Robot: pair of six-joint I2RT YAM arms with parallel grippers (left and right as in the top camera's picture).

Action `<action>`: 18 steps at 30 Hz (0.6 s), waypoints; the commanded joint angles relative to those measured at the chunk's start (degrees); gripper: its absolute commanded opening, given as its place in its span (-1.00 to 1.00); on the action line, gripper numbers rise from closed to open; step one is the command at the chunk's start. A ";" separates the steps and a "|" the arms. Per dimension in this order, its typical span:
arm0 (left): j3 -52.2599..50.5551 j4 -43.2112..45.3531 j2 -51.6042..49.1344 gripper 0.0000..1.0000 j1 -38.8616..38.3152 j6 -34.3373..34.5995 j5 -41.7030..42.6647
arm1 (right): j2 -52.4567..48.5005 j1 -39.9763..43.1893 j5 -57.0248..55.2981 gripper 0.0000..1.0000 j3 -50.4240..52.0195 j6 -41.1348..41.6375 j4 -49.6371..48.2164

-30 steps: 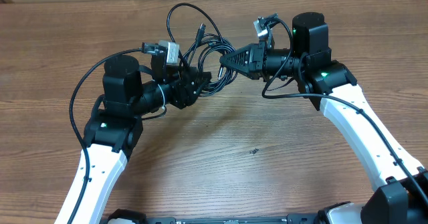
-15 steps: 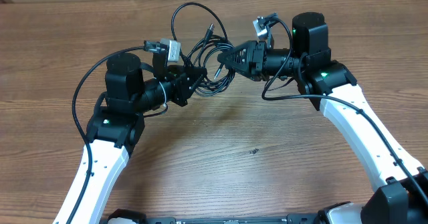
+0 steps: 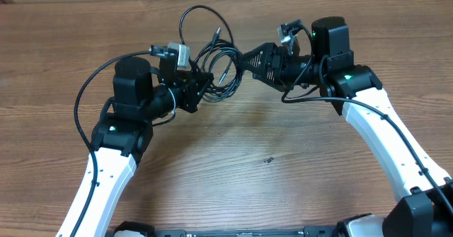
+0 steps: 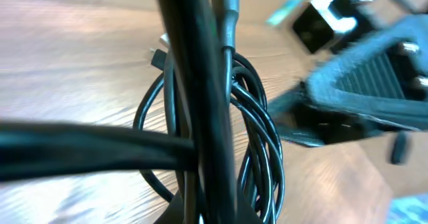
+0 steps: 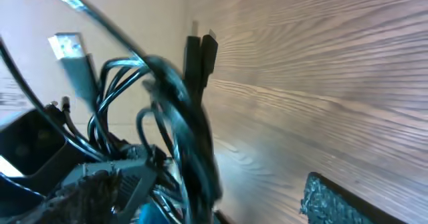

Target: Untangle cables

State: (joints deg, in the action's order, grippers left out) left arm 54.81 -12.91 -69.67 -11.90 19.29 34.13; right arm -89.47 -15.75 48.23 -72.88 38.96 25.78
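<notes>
The big brown wooden surface (image 3: 283, 180) is lying under everything. Two white and black arms are reaching over it from the near side, the left arm (image 3: 106, 166) on the left and the right arm (image 3: 386, 134) on the right, both bending in toward the middle. The left gripper (image 3: 203, 85) is pointing to the right and is squeezing the cables (image 3: 225, 56), which are hanging together in a messy bunch of thin black loops. This bunch is staying between the two grippers, in the middle, toward the far side of the surface. The right gripper (image 3: 244, 55) is pointing to the left, and its tip is touching the right side of the bunch. It is turned on its side, and it is open, not pinching a wire. One wide loop (image 3: 191, 21) is sticking out toward the far side. In the left wrist view, the wires are crossing very close to the camera. A small plug (image 3: 221, 71) is poking out on the far side of the bunch. In the right wrist view, a silver flat plug (image 5: 70, 47) is showing beside two black plug ends (image 5: 200, 53)
</notes>
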 commanded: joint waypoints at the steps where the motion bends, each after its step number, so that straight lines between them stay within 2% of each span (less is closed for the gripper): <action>1: 1.29 -2.23 -0.02 -0.92 -0.13 -1.27 -8.39 | 1.62 -0.46 -5.16 0.67 -1.25 -2.34 1.90; 10: 1.29 -4.22 -0.02 -0.92 -1.16 -1.29 -10.84 | 1.62 -7.23 -14.29 0.48 -1.25 -6.51 4.17; 12: 1.29 -5.22 -0.02 -0.92 -2.01 -1.27 -12.31 | 1.62 -10.14 -18.86 0.38 -1.25 -6.51 5.53; 18: 1.29 -6.88 -0.02 -0.92 -3.61 -1.29 -15.13 | 1.62 -13.38 -21.90 0.12 -1.25 -6.51 5.90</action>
State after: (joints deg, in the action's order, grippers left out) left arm 54.81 -19.73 -69.78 -14.83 19.09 21.41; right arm -89.41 -28.32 29.85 -72.88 33.04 31.79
